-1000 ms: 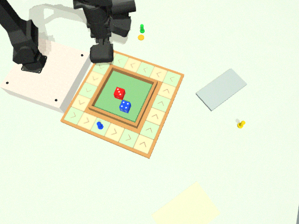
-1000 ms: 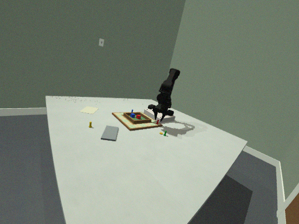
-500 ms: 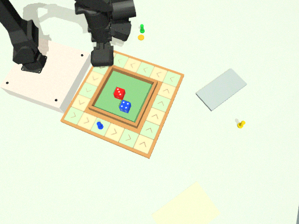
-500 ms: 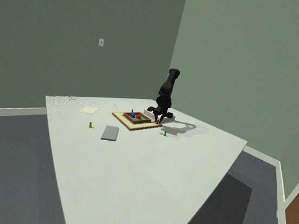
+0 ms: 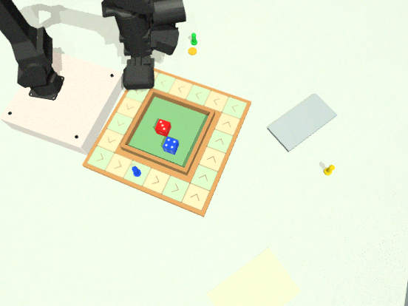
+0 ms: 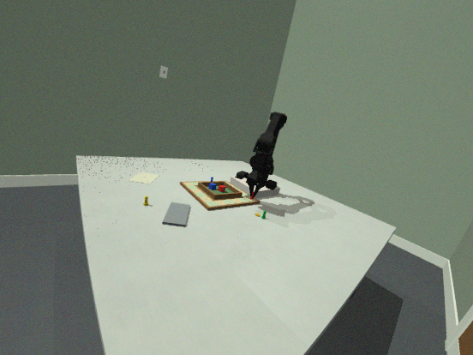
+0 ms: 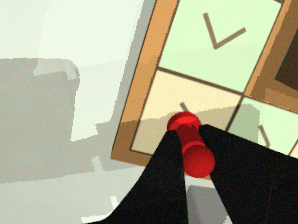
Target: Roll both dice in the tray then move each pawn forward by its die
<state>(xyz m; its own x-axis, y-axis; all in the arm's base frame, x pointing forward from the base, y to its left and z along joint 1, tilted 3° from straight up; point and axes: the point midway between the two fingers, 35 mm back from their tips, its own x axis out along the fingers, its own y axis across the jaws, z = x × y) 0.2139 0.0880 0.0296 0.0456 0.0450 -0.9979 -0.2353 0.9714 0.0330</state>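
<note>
Gripping the upright red plastic-looking pawn between nearly closed black tapered gripper fingers, above the cream corner square at eleven o'clock on the square wooden-edged board, seen from the top.

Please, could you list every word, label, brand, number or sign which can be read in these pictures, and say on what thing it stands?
Three dots: upper face of the red die.
Four dots: upper face of the blue die.
">"-shaped arrows, turned different ways: squares of the game board.
Wall plate: its dark mark is too small to read.
No words, brands or written numerals are readable.
</note>
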